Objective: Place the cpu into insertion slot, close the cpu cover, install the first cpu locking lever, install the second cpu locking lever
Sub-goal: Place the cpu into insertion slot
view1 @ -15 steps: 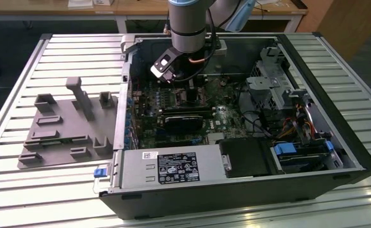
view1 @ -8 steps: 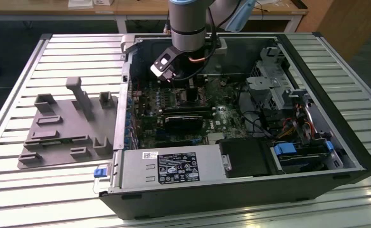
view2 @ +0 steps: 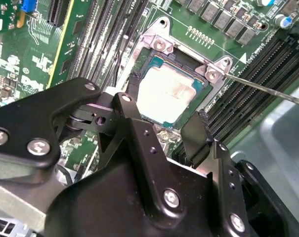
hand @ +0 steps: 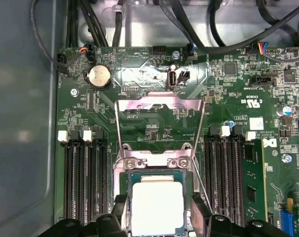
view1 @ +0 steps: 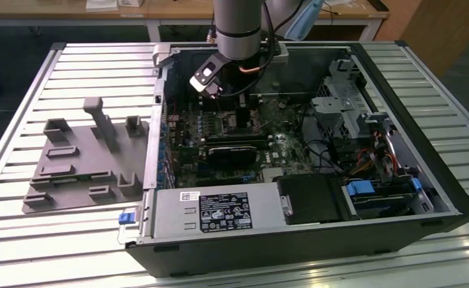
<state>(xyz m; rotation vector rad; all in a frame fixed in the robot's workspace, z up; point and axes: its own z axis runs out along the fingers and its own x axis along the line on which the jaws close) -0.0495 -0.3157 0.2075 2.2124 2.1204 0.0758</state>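
Observation:
The cpu (hand: 156, 205) lies flat in the insertion slot (hand: 124, 180) on the green board, its pale metal top (view2: 169, 96) facing up. My gripper (hand: 159, 213) is down over the socket, one black finger beside each opposite edge of the chip, and it is open just above the chip. In the second wrist view the gripper (view2: 166, 104) straddles it the same way. The cpu cover (hand: 159, 104) stands swung up and open behind the socket. A thin wire locking lever (view2: 268, 91) sticks out, unlatched, from the socket's corner. In the exterior view the arm (view1: 238, 36) reaches into the open computer case.
Long black memory slots (hand: 85, 182) run on both sides of the socket. Black cables (hand: 228, 39) cross the case wall beyond the board. A coin battery (hand: 99, 76) sits near the cover. Outside the case, a grey fixture tray (view1: 82, 162) lies on the slatted table.

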